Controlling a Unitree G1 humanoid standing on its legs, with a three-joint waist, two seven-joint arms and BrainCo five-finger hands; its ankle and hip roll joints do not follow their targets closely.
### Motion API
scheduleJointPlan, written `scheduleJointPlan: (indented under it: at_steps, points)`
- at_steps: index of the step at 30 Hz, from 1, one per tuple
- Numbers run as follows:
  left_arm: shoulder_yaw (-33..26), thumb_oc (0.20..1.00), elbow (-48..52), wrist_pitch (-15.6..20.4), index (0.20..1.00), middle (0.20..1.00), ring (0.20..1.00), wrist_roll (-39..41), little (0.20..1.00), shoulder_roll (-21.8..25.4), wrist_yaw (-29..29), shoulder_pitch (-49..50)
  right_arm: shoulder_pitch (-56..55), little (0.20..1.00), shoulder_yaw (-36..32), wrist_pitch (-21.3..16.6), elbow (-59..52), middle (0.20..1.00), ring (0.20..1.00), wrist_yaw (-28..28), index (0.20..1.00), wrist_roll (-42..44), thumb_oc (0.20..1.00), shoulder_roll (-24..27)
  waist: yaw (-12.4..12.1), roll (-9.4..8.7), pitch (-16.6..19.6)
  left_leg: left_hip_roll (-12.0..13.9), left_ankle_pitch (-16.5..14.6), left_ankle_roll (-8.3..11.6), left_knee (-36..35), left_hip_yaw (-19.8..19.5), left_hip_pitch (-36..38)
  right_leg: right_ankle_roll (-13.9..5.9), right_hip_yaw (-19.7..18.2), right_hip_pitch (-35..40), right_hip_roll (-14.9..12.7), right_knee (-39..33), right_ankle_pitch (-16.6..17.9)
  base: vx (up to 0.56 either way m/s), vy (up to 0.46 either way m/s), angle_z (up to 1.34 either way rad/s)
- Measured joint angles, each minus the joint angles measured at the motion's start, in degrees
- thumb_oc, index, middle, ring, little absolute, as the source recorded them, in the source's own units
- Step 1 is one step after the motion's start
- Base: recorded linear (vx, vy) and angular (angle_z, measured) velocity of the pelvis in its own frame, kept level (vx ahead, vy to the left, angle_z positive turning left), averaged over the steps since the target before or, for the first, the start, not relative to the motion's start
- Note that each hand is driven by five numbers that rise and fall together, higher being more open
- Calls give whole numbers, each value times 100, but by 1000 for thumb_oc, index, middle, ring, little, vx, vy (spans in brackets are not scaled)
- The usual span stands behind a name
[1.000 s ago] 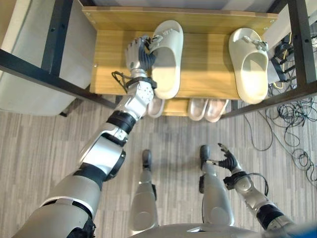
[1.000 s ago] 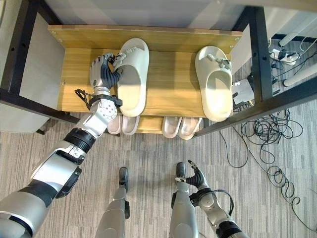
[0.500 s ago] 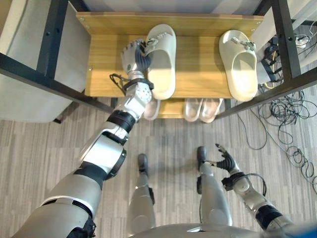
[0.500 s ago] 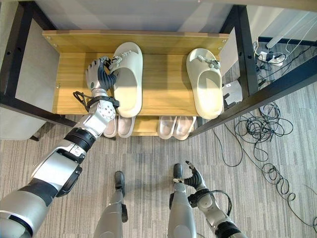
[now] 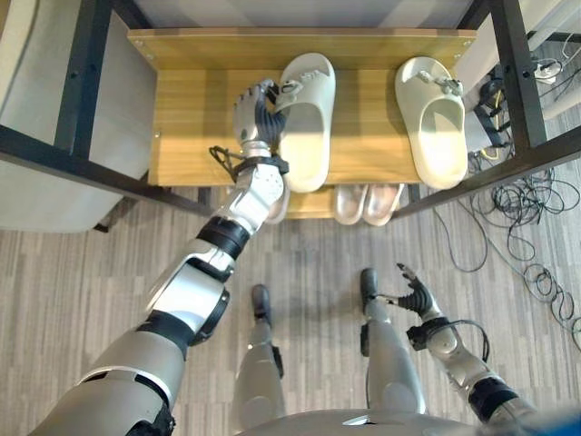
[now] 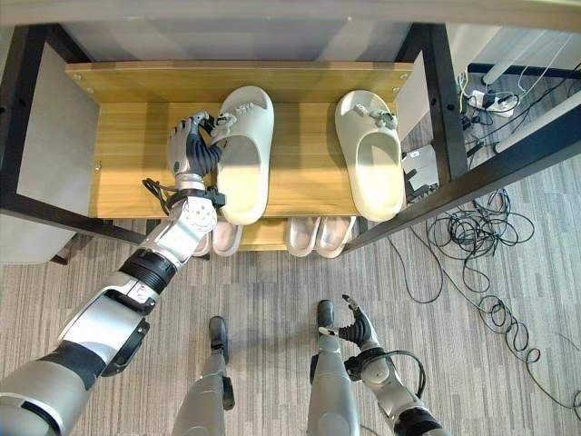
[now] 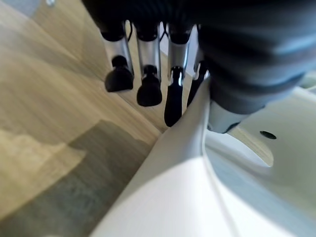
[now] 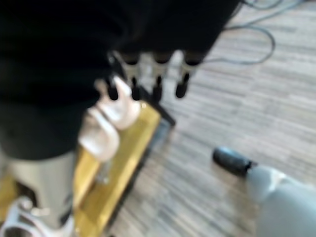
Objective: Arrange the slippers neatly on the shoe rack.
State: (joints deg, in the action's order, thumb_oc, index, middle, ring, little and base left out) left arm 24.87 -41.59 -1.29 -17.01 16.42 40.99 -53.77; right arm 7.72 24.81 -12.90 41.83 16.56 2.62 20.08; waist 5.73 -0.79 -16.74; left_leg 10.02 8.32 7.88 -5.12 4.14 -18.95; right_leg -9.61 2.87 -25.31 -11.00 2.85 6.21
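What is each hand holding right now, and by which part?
The left hand grips the left slipper by its left side edge near the strap. The right hand holds nothing.

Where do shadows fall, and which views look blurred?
In the left eye view, a shadow covers the toe half of the left slipper on the shoe rack's top shelf. In the left wrist view, the slipper's near edge is soft and a dark shadow lies on the wood. The right wrist view is blurred throughout.

Floor: grey wood-pattern planks.
Black frame: dark bars standing on both sides of the wooden shelves.
Cables: a loose tangle on the floor, perhaps with a power strip.
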Motion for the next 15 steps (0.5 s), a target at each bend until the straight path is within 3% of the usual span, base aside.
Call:
scheduleJointPlan:
  at_steps: [6, 15]
  points:
    - [41, 200, -5, 72, 200, 200, 200, -2, 200, -75, -49, 61, 229, 1000, -18, -3, 83, 1000, 1000, 76, 1000, 6, 1000, -211, -11, 25, -13, 2, 4, 6, 1, -52, 31, -3, 62, 82, -5, -26, -4, -15, -6, 4]
    - [97, 200, 198, 79, 200, 200, 200, -51, 200, -284, -50, 99, 373, 1000, -3, 4, 248, 1000, 1000, 142, 1000, 165, 1000, -167, -37, 300, -168, -2, 14, 18, 2, -149, 46, -17, 128, 170, -9, -42, -17, -13, -10, 4]
